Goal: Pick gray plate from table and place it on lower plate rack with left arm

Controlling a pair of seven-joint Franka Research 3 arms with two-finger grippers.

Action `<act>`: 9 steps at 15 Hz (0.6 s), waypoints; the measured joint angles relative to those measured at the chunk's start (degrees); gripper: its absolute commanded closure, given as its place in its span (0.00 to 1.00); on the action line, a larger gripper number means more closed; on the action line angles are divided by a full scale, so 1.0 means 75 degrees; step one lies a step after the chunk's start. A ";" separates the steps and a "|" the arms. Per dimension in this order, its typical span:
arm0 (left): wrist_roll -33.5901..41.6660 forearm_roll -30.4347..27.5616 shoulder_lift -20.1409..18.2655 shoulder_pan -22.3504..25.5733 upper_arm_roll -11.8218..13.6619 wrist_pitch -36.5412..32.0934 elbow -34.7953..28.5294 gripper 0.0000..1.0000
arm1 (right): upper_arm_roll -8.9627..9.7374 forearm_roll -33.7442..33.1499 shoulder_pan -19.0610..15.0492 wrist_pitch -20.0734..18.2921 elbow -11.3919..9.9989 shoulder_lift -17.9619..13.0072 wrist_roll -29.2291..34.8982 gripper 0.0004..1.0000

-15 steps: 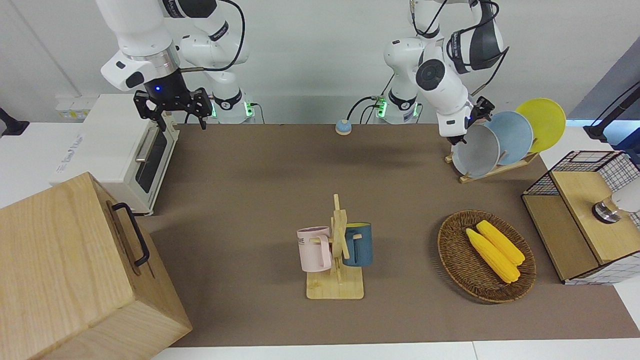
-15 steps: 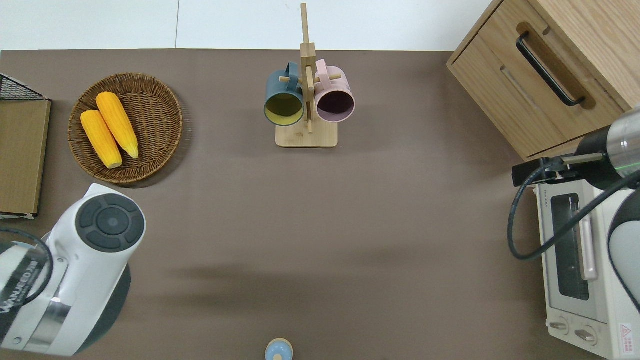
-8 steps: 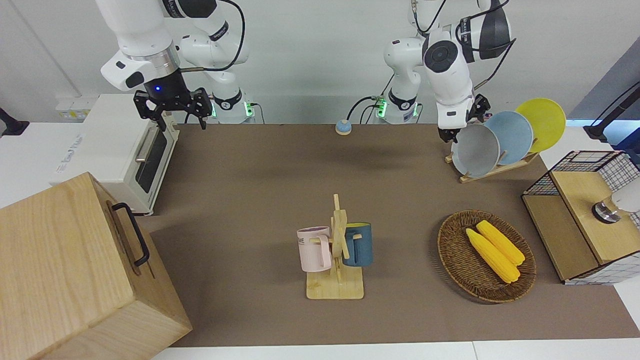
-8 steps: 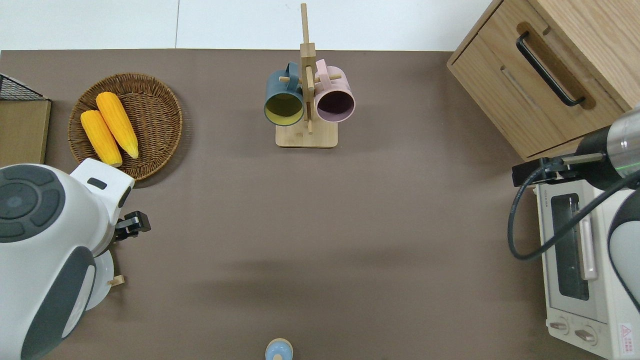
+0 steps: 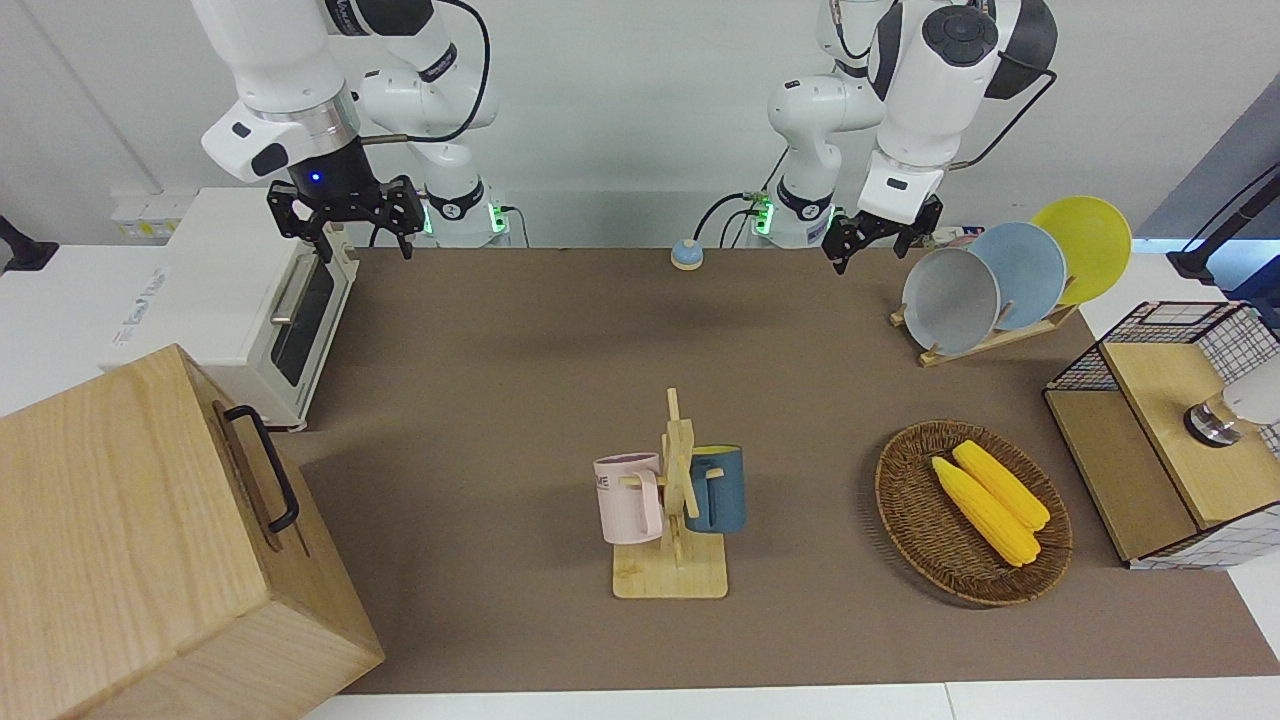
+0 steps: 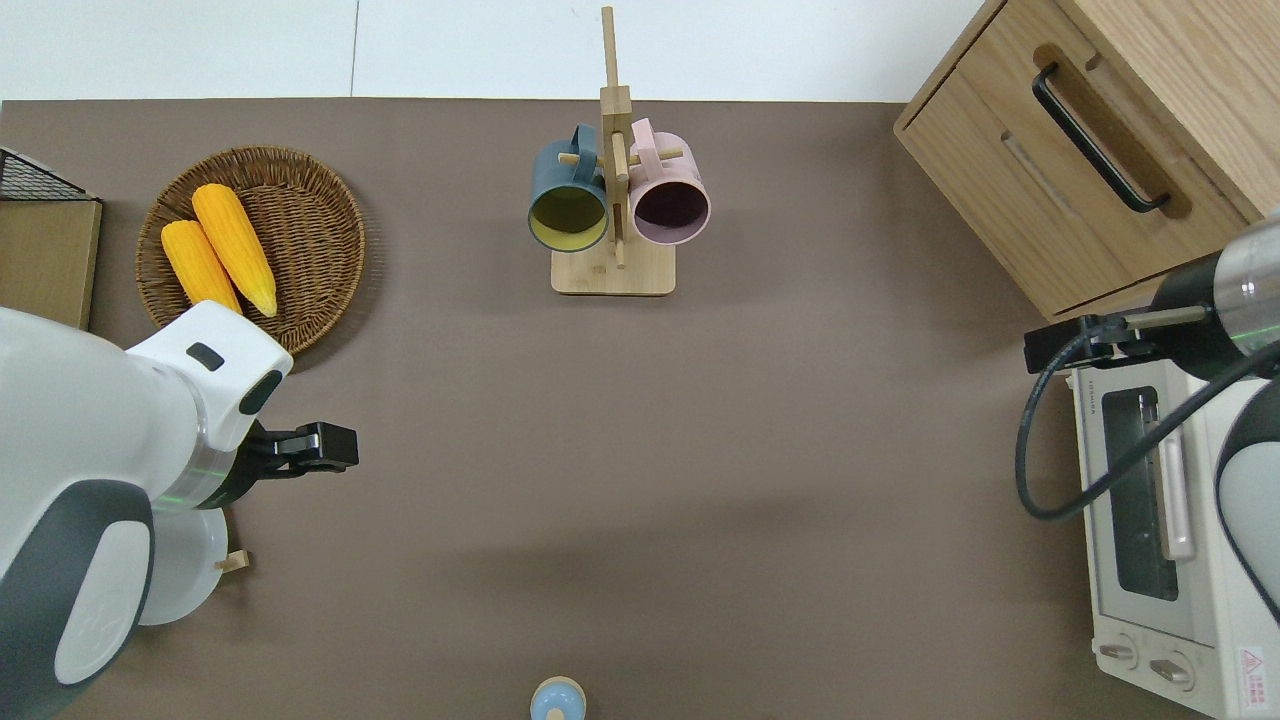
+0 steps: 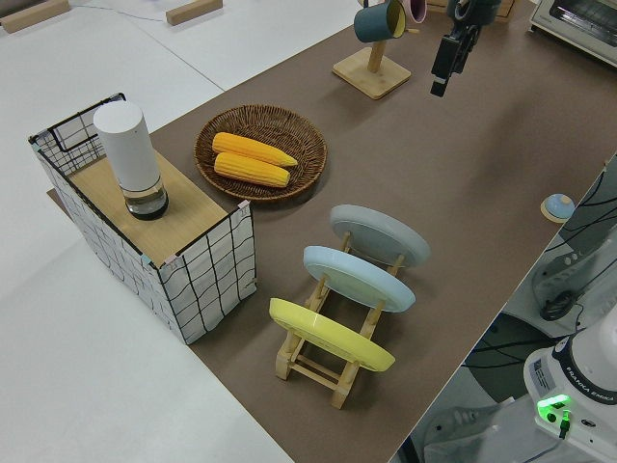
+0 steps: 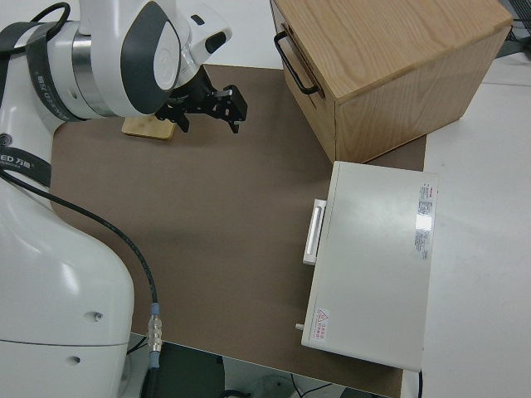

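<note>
Gray plate (image 5: 950,300) seated in lower plate rack (image 5: 985,340); left tool (image 5: 872,232) empty, parted, over table (image 5: 560,330).

The gray plate (image 5: 950,300) stood on edge, tilted, in the end slot of the rack (image 5: 985,340), the slot toward the middle of the table (image 5: 520,400). Round, plain and pale, it leaned beside a light blue plate. The small light-wood rack sat slanted on the brown tabletop, near the robots, toward the left arm's end.
</note>
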 measured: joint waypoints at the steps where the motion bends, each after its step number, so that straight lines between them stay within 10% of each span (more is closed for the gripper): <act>1: 0.0427 -0.0137 0.0001 0.0006 0.0015 0.0027 0.0004 0.00 | 0.0000 0.0000 0.0000 0.0000 0.0000 0.0000 0.0000 0.02; 9: 0.1544 -0.0905 -0.0006 0.0010 0.0413 0.0337 0.0158 0.00 | 0.0000 0.0000 0.0000 0.0000 0.0000 0.0000 0.0000 0.02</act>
